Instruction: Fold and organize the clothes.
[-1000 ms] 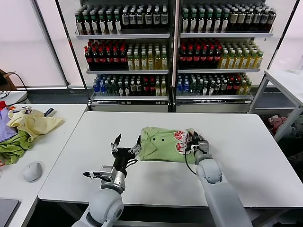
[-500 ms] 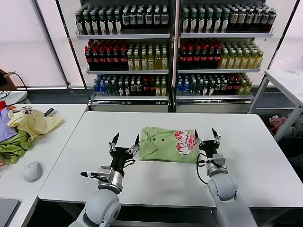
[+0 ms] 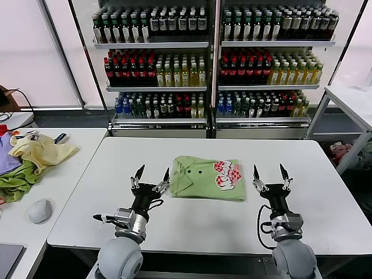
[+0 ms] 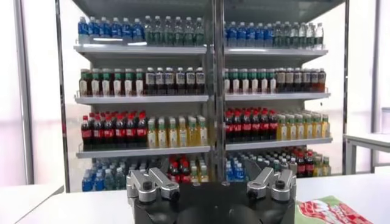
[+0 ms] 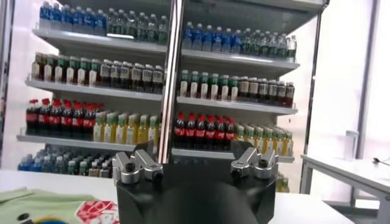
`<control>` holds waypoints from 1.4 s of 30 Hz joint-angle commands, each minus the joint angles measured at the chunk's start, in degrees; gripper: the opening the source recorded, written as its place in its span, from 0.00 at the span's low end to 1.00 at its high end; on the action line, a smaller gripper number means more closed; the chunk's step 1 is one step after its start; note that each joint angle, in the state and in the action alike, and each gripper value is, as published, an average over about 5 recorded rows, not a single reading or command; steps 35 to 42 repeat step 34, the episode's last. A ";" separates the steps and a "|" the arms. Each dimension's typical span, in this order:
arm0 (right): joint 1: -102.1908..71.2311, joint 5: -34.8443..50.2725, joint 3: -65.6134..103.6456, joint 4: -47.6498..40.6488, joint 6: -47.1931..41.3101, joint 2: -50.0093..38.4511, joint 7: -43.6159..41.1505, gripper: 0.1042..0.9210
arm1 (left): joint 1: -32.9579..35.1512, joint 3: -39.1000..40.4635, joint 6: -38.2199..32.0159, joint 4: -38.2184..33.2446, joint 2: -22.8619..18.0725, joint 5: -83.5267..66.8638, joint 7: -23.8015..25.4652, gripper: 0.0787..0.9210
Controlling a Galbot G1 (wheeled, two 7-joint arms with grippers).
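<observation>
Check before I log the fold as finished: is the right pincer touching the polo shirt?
Apart. The head view shows bare table between the open right pincer and the polo shirt, which lies folded.

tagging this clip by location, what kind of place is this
Probably a lab or demo space mocked up as a shop: drink shelves full of bottles stand behind a plain white table holding a folded polo shirt, with a computer mouse on the side desk.
</observation>
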 commanded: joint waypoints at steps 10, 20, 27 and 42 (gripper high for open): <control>-13.58 0.34 -0.32 9.20 4.09 -2.18 3.90 0.88 | 6.91 -5.95 2.53 -4.41 -0.69 1.45 5.27 0.88; -13.74 -0.99 -1.21 8.88 3.60 -1.95 5.98 0.88 | 8.34 -7.26 2.20 -4.35 -0.28 1.28 6.65 0.88; -13.44 -1.69 -0.90 8.61 3.77 -1.83 6.60 0.88 | 7.11 -7.01 2.46 -4.06 0.74 0.39 6.88 0.88; -13.49 -1.59 -0.83 8.44 2.93 -1.34 6.31 0.88 | 5.42 -6.71 2.68 -3.18 1.17 -0.59 6.85 0.88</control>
